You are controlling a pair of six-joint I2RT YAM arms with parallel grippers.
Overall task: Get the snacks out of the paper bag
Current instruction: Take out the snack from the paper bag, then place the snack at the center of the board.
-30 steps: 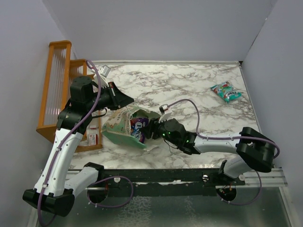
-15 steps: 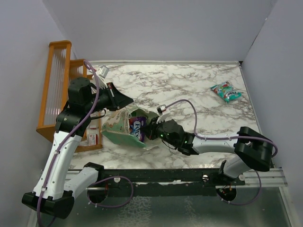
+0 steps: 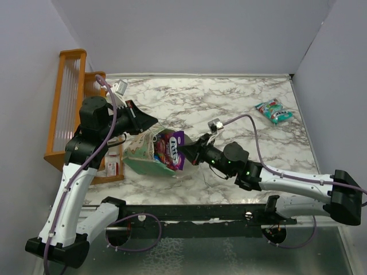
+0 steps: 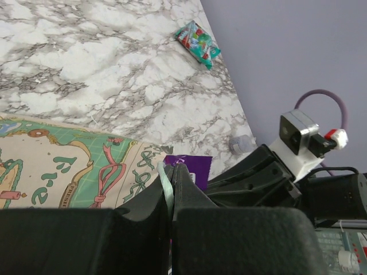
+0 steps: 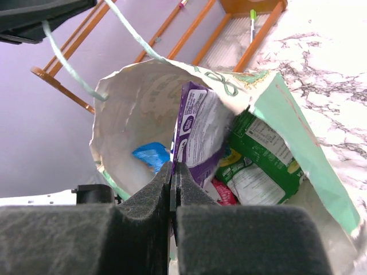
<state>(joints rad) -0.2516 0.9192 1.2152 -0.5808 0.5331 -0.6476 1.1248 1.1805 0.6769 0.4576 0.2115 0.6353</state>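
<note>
My right hand (image 5: 173, 167) is clenched on the near edge of a purple packet (image 5: 195, 129), which stands upright in the mouth of the paper bag (image 3: 140, 157). The bag lies on its side near the left edge of the desk (image 3: 241, 103), just beside the orange rack (image 3: 66, 109), with its mouth facing the right edge. My left hand (image 4: 171, 175) is pinched shut on the bag's cord handle above the mouth, holding it up and open.

What matters for the pull is that the packet sits between my right hand and the bag's depth, its long side across the opening. The way out is straight back toward the right edge, I judge. A green packet (image 5: 258, 163) and others lie deeper in, touching the purple one. One teal packet (image 3: 273, 110) lies out near the far right corner.
</note>
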